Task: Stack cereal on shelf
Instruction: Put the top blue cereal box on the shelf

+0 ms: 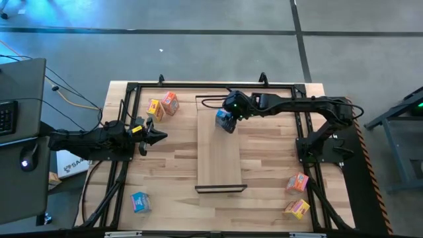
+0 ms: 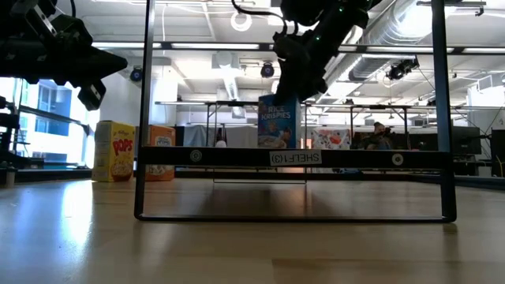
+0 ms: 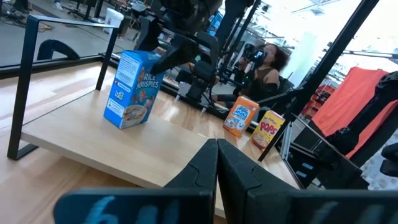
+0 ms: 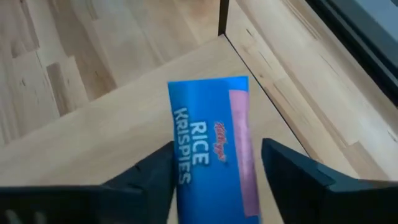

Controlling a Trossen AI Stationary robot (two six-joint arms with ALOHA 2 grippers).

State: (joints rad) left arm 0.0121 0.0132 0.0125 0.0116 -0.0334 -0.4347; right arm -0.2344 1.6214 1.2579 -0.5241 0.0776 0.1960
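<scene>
The shelf (image 1: 220, 158) is a long pale board with black end frames, lying down the middle of the table. A blue cereal box (image 1: 225, 121) stands upright on its far end, also seen in the low view (image 2: 278, 122) and the left wrist view (image 3: 132, 87). My right gripper (image 1: 228, 118) is over it and open around it. My left gripper (image 1: 155, 135) hovers shut left of the shelf, touching nothing. Five other boxes stand or lie on the tabletop. My right gripper (image 4: 217, 155) has its two open fingers either side of the blue cereal box's top end (image 4: 211, 118), not pinching it. The fingers come from above, slanting down from the far right. The box is upright with its bottom (image 2: 278, 146) on the shelf board.
A yellow box (image 1: 154, 108) and an orange box (image 1: 170, 103) sit at the far left. A second blue box (image 1: 140, 201) lies near left. An orange box (image 1: 297, 182) and a yellow box (image 1: 297, 209) sit near right. Black frame rails (image 1: 125, 119) flank the table.
</scene>
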